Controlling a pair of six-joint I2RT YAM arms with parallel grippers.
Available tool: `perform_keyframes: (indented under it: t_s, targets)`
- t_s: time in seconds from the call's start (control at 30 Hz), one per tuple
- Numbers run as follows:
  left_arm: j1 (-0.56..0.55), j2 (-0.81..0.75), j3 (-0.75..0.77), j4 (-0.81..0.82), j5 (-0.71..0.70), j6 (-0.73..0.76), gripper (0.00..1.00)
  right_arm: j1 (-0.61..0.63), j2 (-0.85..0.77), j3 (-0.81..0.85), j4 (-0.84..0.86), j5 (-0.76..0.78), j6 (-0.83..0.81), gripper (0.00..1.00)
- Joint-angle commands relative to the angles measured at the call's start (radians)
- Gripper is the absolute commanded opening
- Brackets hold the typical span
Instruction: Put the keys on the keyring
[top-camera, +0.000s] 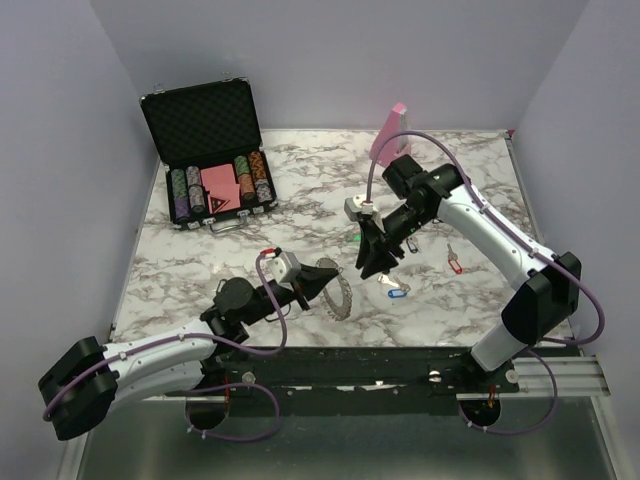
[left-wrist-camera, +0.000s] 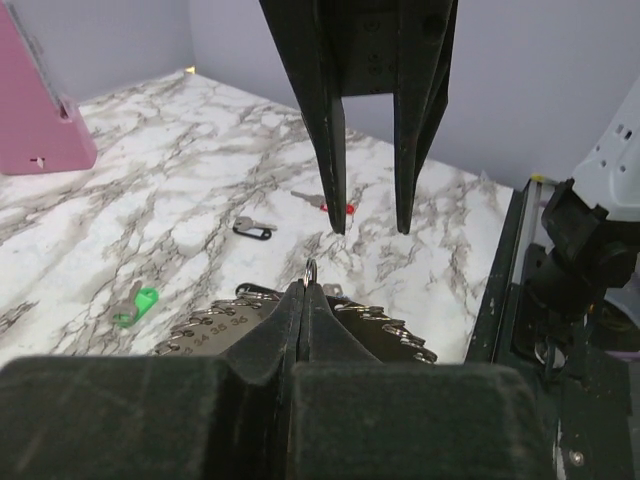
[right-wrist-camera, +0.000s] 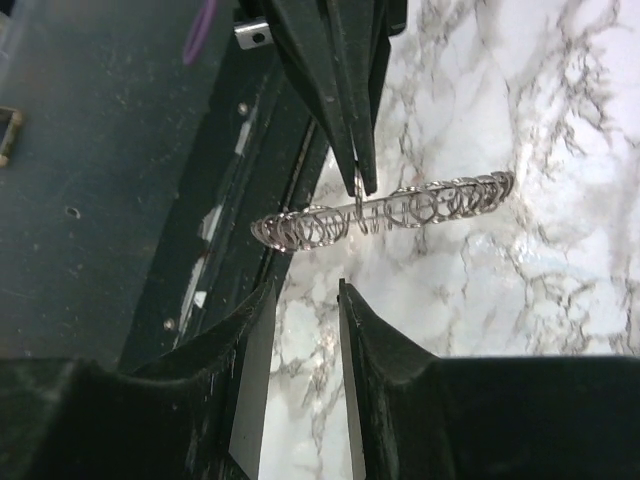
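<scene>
Grey toothed metal keyring (right-wrist-camera: 430, 202) pinched by left gripper (left-wrist-camera: 310, 290); right gripper (right-wrist-camera: 306, 300) spread apart.

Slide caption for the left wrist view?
Left fingers pinch the keyring by its rim; right fingers hang open just beyond, with loose keys on the marble table.

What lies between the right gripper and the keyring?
Nothing: in the right wrist view only bare tabletop shows between the right gripper and the keyring.
</scene>
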Motion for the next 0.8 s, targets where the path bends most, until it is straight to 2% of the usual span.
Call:
perform_keyframes:
  t_s: [0.0,0.27,0.57,0.77]
  targets:
    - [0.004,-0.016,-0.018,0.243,-0.024,-0.059,0.0,-0.009,-0.028,-0.056,0.048,-0.206,-0.081,0.4]
    - [0.003,0.021,0.003,0.291,-0.006,-0.076,0.0,-0.009,0.029,-0.016,0.079,-0.263,-0.039,0.4]
    - [0.003,0.048,0.013,0.312,0.006,-0.085,0.0,-0.009,-0.019,-0.068,0.255,-0.236,0.126,0.39]
    - [0.004,0.056,0.016,0.32,0.011,-0.09,0.0,-0.009,-0.005,-0.068,0.263,-0.256,0.139,0.36]
